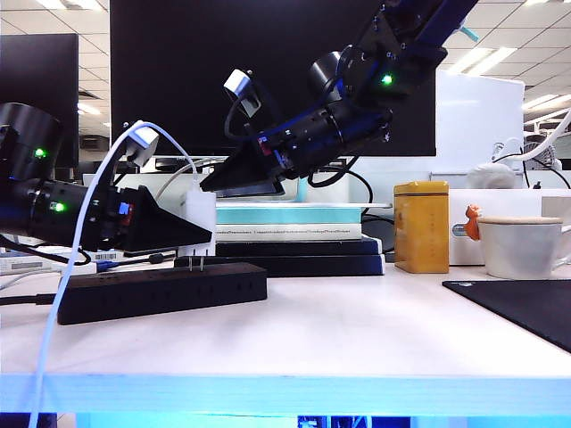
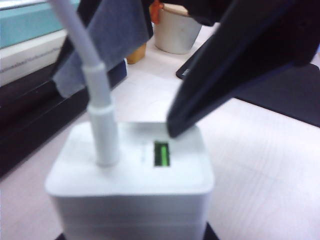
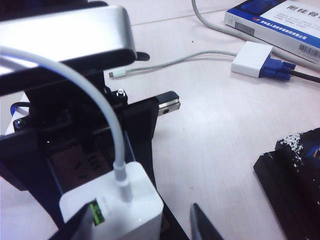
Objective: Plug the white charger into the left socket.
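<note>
Exterior view shows our left gripper (image 1: 192, 234) grasping the white charger (image 1: 200, 214) just above the power strip (image 1: 161, 292), right gripper (image 1: 210, 185) unclenched beside it: lower squarely.

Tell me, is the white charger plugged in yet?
Not yet. The white charger hangs in the left gripper, prongs showing above the power strip.

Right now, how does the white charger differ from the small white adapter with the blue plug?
The white charger is a chunky block, held above the table in the left pincer; the white adapter is flatter and lies on the table. The charger's end has a green-lit port; the adapter ends in a blue plug. Both are white with thin white cables.
</note>
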